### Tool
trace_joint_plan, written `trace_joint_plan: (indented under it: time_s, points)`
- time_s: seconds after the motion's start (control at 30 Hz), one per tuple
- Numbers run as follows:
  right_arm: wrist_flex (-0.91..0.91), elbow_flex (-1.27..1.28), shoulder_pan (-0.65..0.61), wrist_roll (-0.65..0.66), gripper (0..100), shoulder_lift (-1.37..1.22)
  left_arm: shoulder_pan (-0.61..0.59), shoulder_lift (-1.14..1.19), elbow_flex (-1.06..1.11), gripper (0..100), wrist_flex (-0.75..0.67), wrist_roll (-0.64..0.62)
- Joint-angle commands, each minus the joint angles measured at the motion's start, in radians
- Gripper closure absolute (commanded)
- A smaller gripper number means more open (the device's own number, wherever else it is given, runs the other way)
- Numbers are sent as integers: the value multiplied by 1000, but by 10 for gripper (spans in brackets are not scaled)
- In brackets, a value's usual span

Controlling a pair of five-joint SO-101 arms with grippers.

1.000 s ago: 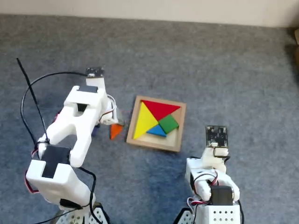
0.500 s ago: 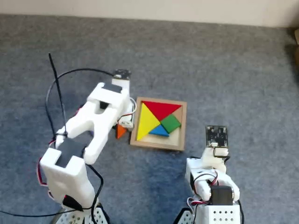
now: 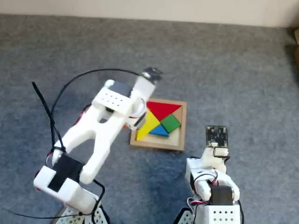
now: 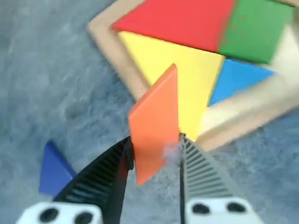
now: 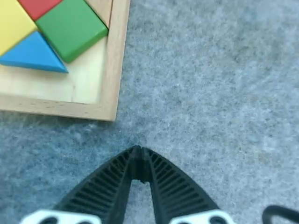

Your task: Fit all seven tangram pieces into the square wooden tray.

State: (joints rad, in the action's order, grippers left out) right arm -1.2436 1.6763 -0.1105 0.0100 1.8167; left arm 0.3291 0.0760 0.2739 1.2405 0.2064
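- I think I am steering from far away in a small robot lab or a hobby room. I cannot tell which one.
- Two white robot arms (image 3: pixel 96 135) sit side by side, with a loose black wire (image 3: pixel 107 70) and a bare little circuit board (image 3: pixel 216 135).
- The tabletop (image 3: pixel 243 70) has fuzzy grey cloth on it, like carpet.
- A plain pale wall (image 3: pixel 140 7) runs along the far side.
- The wooden tray (image 3: pixel 182 126) of bright puzzle shapes (image 3: pixel 159 111) looks like a test toy.
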Motion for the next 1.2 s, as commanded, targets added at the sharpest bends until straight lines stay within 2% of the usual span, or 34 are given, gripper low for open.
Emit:
trace_joint_plan:
  time_s: [0.0,0.17,0.23,0.47,0.67,1.17]
  points:
    - [-7,137,10,-3,994,15,74,-54,-25,940,6,103]
    - [-7,137,10,-3,994,15,151,-21,-30,910,6,236]
    - [-7,137,10,-3,994,15,173,19,-31,881,-8,262]
    - [-7,137,10,-3,994,15,237,96,-31,873,-32,318]
    - [-7,137,10,-3,994,15,223,107,-28,769,-43,319]
    - [-7,137,10,-3,994,15,88,108,-91,765,-51,319]
